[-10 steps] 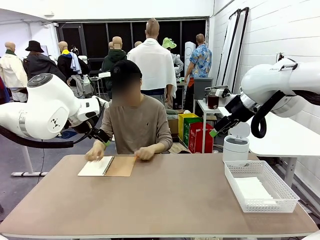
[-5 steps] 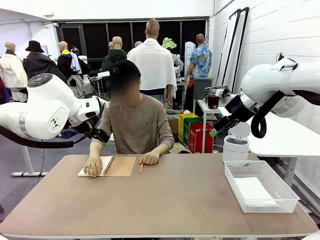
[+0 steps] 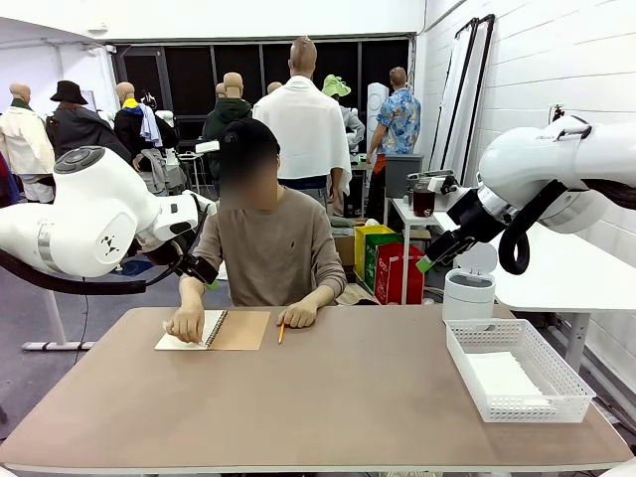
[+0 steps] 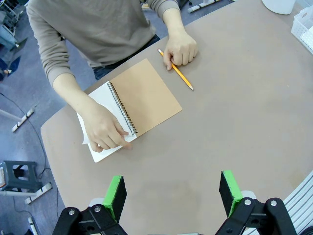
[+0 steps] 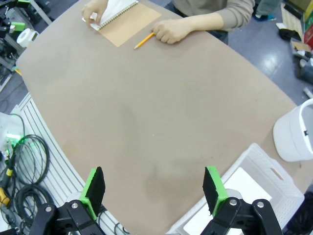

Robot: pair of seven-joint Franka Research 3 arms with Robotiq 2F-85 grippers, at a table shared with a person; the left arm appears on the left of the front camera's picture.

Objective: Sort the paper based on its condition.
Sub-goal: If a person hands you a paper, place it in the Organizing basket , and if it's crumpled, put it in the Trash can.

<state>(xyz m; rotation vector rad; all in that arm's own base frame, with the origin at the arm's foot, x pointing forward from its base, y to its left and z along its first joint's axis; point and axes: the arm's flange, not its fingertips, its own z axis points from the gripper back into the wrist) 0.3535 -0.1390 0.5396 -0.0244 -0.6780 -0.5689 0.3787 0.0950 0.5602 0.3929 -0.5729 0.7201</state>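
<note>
Paper (image 4: 100, 153) lies under the person's hand (image 4: 105, 132) at the notebook (image 4: 146, 95), ahead-left of the wide-open left gripper (image 4: 172, 191), the nearer arm; the right gripper (image 5: 152, 188), equally wide, hangs well apart.

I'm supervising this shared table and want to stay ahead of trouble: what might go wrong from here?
1. The person's hand rests on the notebook page; if the open left gripper came down there, it might strike the hand.
2. The pencil lies on the table beside the notebook and might get knocked or roll.
</note>
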